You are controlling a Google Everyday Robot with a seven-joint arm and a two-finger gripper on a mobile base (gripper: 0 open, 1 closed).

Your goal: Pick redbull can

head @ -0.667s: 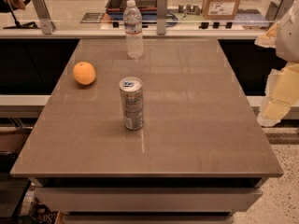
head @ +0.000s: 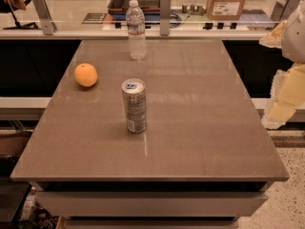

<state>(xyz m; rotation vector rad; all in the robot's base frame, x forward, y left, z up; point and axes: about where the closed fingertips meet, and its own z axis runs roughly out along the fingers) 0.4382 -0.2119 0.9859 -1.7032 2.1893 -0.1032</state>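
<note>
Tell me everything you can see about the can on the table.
The can is slim and tall, silver-grey metal with dark printed sides and a silver top marked blue. It stands upright near the middle of the brown table, touching only the tabletop. The gripper is beyond the table's right edge in the picture, well apart from it.

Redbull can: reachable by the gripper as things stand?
Probably yes: the gripper hangs beyond the right edge of the table, and nothing stands between it and the redbull can.
</note>
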